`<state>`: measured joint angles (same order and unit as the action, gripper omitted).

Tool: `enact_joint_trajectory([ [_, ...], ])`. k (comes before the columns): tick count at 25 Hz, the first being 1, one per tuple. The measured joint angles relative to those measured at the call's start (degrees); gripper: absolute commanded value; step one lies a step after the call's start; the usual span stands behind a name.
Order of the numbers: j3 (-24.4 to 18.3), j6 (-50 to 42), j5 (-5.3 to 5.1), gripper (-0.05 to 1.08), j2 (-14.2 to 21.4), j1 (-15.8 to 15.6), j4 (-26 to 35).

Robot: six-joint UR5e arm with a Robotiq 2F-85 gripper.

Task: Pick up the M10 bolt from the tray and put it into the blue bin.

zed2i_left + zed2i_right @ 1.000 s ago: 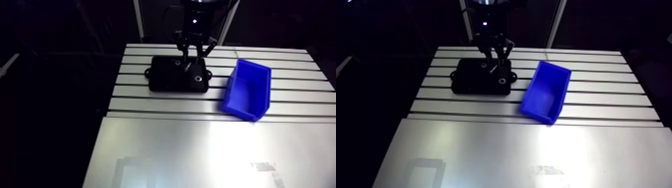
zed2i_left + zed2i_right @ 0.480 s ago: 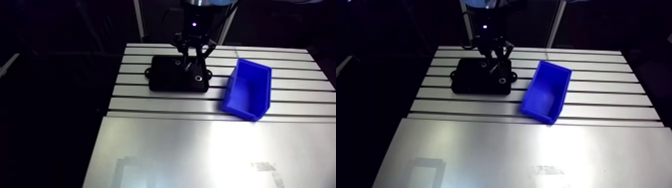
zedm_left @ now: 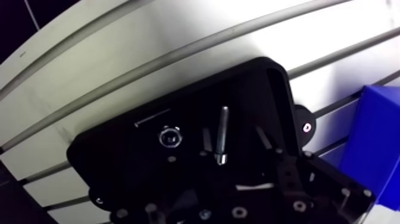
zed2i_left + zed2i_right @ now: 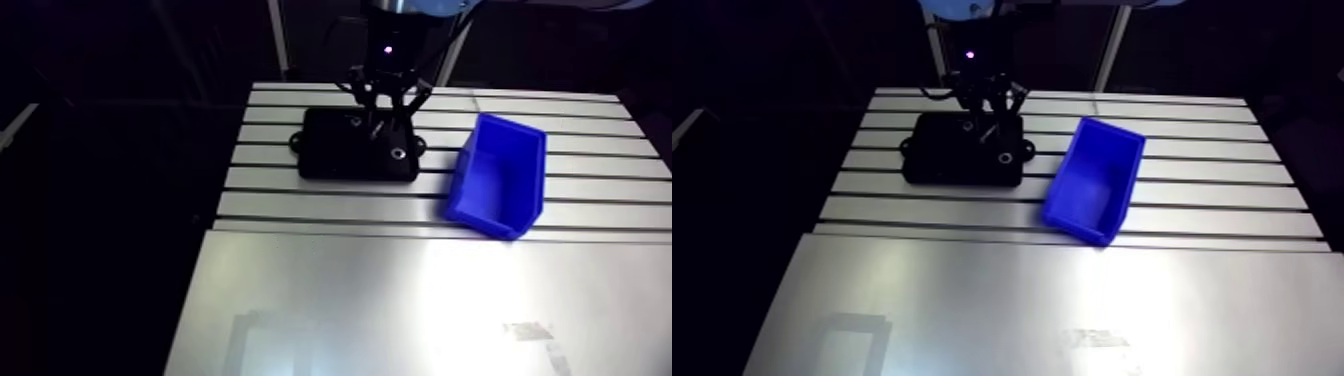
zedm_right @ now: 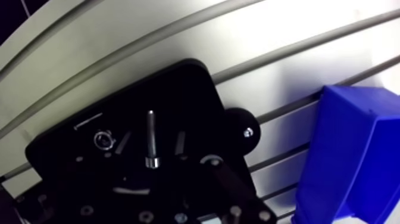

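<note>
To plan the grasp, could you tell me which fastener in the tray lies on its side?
The long silver bolt; the socket screw beside it stands upright.

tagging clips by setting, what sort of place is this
Probably a robotics lab or workshop bench: a slotted metal table, a black tray with a bolt lying in it, and a blue bin standing beside the tray.

A silver bolt [image 3: 222, 134] lies in the black tray [image 3: 116, 152].
</note>
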<state>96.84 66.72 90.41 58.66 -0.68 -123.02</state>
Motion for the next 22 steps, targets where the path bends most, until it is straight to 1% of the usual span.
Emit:
enact_joint_trajectory([
  [22, 0.16, -0.06, -0.06, 0.65, -0.70, -0.26, -1.55],
])
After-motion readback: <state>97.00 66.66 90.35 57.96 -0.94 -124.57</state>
